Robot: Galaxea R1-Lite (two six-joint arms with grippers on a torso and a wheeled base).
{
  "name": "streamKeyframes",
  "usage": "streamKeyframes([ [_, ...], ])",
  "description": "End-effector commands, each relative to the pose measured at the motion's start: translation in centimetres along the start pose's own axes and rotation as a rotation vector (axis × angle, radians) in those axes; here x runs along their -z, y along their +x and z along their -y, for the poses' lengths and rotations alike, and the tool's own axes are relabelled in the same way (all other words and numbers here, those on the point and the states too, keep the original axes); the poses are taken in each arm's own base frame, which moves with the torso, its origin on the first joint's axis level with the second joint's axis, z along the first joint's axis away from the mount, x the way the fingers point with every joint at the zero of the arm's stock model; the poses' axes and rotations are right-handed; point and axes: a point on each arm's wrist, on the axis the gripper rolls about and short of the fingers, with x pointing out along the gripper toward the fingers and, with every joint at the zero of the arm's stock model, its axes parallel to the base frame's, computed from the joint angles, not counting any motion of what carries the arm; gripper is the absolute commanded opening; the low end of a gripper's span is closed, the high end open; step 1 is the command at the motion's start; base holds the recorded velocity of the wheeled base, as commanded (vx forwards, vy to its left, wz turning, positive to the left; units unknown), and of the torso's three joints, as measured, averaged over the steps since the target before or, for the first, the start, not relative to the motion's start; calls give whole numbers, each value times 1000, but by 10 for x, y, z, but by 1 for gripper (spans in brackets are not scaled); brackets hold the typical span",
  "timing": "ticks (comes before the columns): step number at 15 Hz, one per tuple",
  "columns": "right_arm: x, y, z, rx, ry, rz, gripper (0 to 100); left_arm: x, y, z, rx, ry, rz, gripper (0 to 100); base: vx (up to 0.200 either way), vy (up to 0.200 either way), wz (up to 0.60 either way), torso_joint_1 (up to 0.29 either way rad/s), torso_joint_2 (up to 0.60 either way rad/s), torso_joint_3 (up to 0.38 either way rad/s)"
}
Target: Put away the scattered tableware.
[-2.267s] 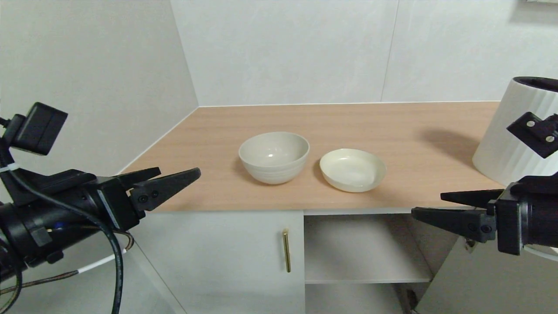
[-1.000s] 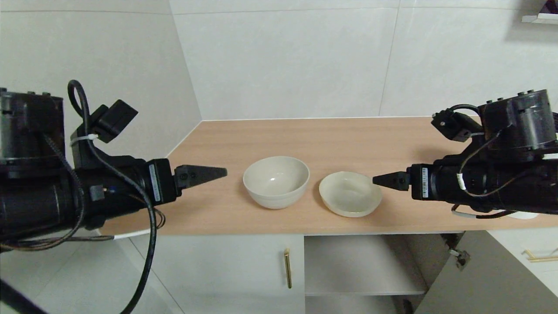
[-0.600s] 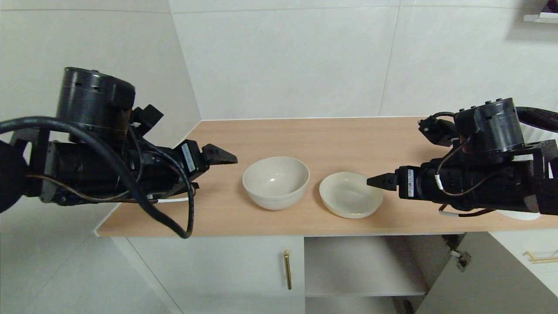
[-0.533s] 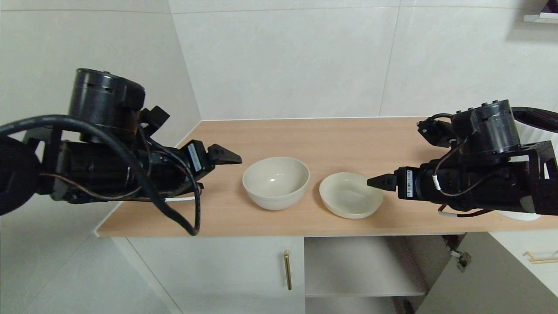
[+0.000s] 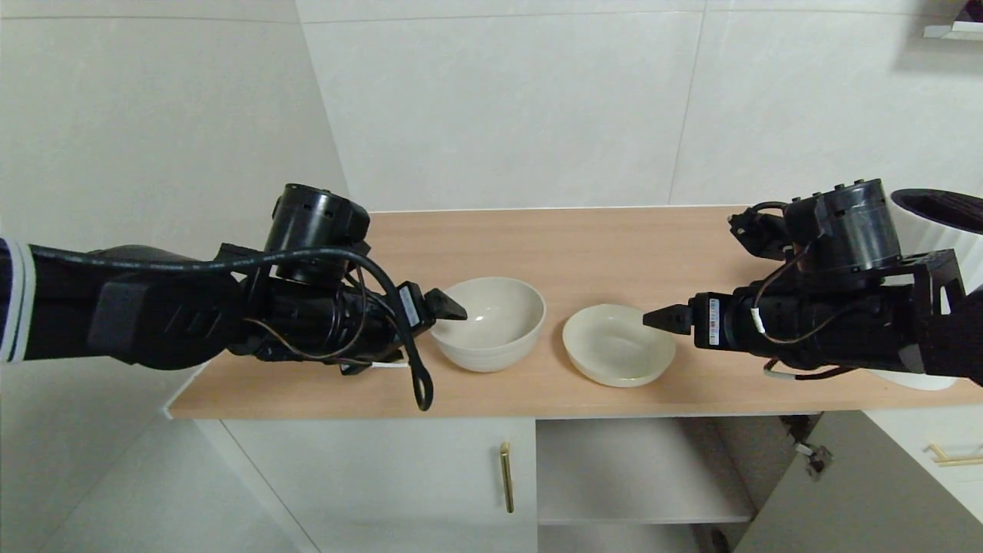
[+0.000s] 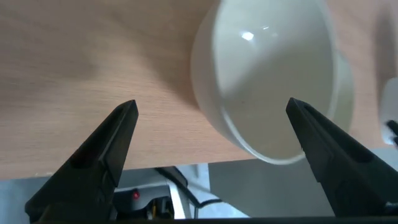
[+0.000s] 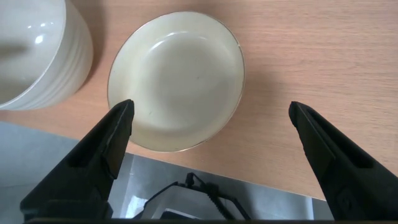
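A deep cream bowl and a shallow cream dish stand side by side on the wooden counter. My left gripper is level with the bowl's left rim and looks to be touching it. In the left wrist view the left gripper is open, with the bowl wall lying between its fingers. My right gripper hovers at the dish's right edge. In the right wrist view the right gripper is open, straddling the dish from above, with the bowl beside it.
A white ribbed container stands at the counter's right end, behind the right arm. Below the counter are a closed cabinet door with a gold handle and an open compartment with a shelf. Tiled walls close the back and left.
The left arm has swung in to the right until its gripper reached the bowl's left rim. The right gripper has crept slightly left at the dish. Both bowls stay put.
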Motion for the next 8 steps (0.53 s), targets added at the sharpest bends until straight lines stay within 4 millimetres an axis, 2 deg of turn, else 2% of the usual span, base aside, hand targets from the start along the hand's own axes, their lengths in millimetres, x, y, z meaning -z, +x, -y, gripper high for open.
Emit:
streamKeyframes([
  [1,0,0,0,0,0,-1,100,2,10,-3,-18,-2,-20,100,0,0,0,0,0,0],
  [4,-1,-1,0,-2,2,3,100,2,10,-3,-18,-2,-20,100,0,0,0,0,0,0],
  [5,0,-1,0,-2,2,5,100,2,8,-2,-14,-3,-16,0,0,0,0,0,0,0],
  [8,0,-1,0,-2,2,5,100,0,4,-1,-5,-2,-6,0,0,0,0,0,0,0],
])
